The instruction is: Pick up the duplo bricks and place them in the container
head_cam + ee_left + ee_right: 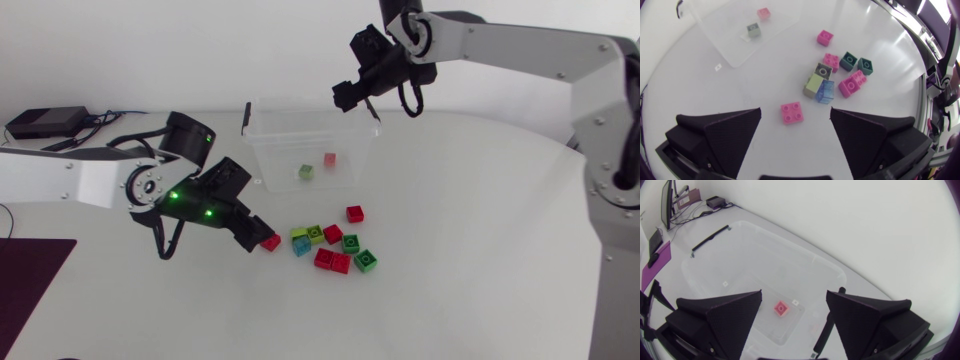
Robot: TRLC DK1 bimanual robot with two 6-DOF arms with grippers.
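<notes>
- Deposited in clear plastic container (262,140), 12 o'clock: green duplo brick (306,172), red duplo brick (330,159).
- Left loose at its 6 o'clock: roughly ten bricks (333,234).
- Poised, jaws spread: left gripper (795,111) above lone red brick (791,112); right gripper (794,296) above container.

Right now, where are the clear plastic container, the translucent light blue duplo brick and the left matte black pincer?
clear plastic container (268,150), head view, bare side wall.
translucent light blue duplo brick (825,93), left wrist view, its top face.
left matte black pincer (795,110), left wrist view, midway between its open fingertips.
</notes>
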